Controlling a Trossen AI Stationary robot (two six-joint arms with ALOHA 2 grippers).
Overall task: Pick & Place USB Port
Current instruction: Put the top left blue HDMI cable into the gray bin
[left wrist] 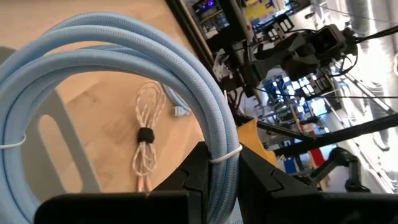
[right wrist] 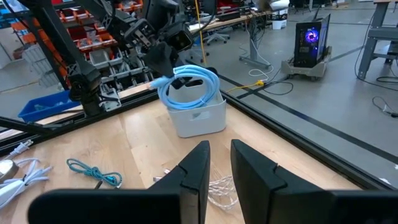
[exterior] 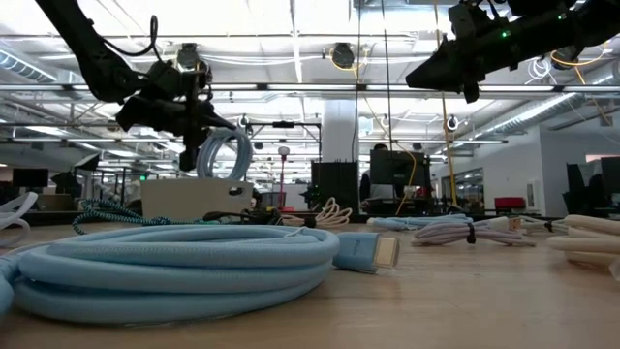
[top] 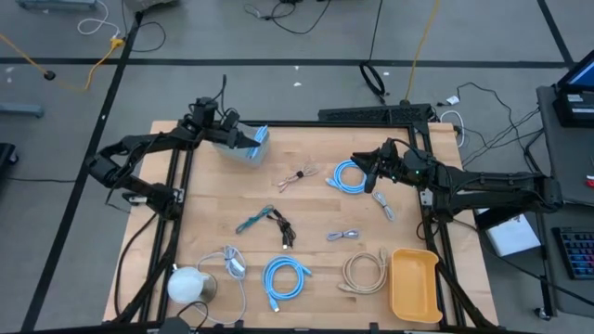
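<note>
- Overhead, the left gripper [top: 243,136] pinches a light blue coiled cable [right wrist: 188,85], holding it over the white bin [right wrist: 198,118] at the table's [top: 306,218] far left corner.
- Meanwhile the right gripper [right wrist: 216,167] hovers above mid-table, fingers narrowly apart, empty.

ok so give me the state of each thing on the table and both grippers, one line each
left gripper: shut on the light blue coiled cable, held over the white bin
right gripper: empty, fingers slightly apart, above the table
second light blue coiled cable: flat, by the right gripper
third light blue coiled cable: flat, near edge
yellow tray: appears empty
beige coiled cable: flat, beside the tray
teal cable: loose
</note>
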